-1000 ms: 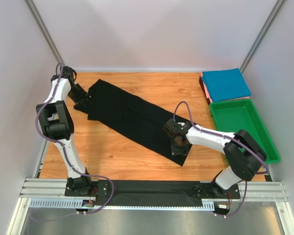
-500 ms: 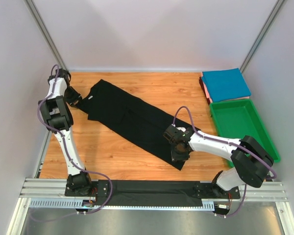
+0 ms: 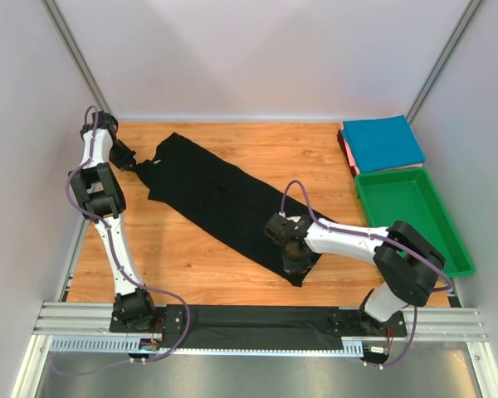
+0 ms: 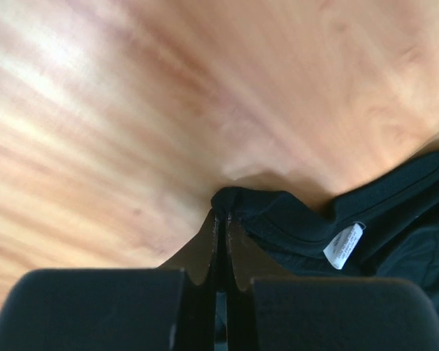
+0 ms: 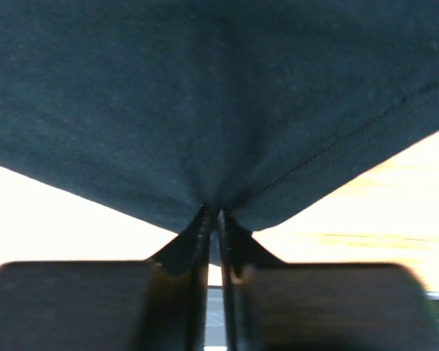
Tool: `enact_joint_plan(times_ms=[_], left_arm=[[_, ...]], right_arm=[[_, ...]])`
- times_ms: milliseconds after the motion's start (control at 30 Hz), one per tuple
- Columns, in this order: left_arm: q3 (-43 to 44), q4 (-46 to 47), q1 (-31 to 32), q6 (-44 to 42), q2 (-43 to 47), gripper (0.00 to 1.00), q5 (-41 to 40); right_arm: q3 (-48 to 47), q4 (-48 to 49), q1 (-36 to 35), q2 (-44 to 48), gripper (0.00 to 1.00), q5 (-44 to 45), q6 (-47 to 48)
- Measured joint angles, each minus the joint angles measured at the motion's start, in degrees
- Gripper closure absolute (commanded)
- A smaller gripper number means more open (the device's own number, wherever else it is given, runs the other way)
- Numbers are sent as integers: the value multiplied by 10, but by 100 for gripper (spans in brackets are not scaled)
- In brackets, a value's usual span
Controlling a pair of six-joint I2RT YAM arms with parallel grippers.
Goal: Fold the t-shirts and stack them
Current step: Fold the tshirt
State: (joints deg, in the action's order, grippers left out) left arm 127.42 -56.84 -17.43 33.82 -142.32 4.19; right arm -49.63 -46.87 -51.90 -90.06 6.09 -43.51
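A long black t-shirt (image 3: 220, 199) lies folded lengthwise, diagonal across the wooden table from far left to near right. My left gripper (image 3: 135, 165) is shut on the cloth beside its collar (image 4: 238, 201); a white neck label (image 4: 343, 246) shows just right of the fingers. My right gripper (image 3: 292, 259) is shut on the hem end of the same shirt (image 5: 219, 110), which rises from the pinch at its fingertips (image 5: 214, 213). A folded teal-blue t-shirt (image 3: 383, 143) lies at the far right on top of a reddish one (image 3: 346, 153).
A green plastic tray (image 3: 410, 217) stands at the right edge, just nearer than the folded stack. White enclosure walls run close along the left, far and right sides. A metal rail with a black strip runs across the near edge.
Both grippers have gone from partly open to shut on the black t-shirt. The left one moved slightly toward the far left corner; the right one shifted left along the hem end.
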Motion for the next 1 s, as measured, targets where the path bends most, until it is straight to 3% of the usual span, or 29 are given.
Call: enact_joint_plan(times_ms=[33, 267, 300, 333, 400, 433, 500, 533, 600, 733, 1000], left_arm=[[12, 0, -1, 6, -7, 100, 4], [79, 54, -9, 80, -57, 100, 64], [82, 70, -10, 93, -61, 100, 76], [82, 82, -10, 101, -65, 100, 86], [85, 113, -11, 118, -73, 86, 114], [85, 123, -12, 122, -76, 69, 126], [82, 138, -12, 124, -77, 58, 150], [72, 145, -12, 123, -72, 49, 155], [29, 166, -11, 120, -47, 48, 168], [-96, 141, -5, 97, 42, 47, 147], [-264, 24, 25, 58, 259, 43, 13]], right_arm=[[-7, -2, -7, -7, 100, 1, -2], [-98, -20, -52, -84, 100, -18, -27], [-115, -25, -58, -94, 99, -23, -30], [-132, -26, -62, -104, 93, -29, -32], [-162, -31, -71, -114, 85, -47, -35], [-175, -35, -75, -115, 79, -56, -36], [-205, -46, -81, -116, 74, -71, -34], [-219, -53, -83, -116, 70, -77, -31], [-241, -63, -83, -111, 63, -82, -25], [-246, -87, -59, -68, 60, -94, 5], [-204, -113, 114, 71, 59, -111, 80]])
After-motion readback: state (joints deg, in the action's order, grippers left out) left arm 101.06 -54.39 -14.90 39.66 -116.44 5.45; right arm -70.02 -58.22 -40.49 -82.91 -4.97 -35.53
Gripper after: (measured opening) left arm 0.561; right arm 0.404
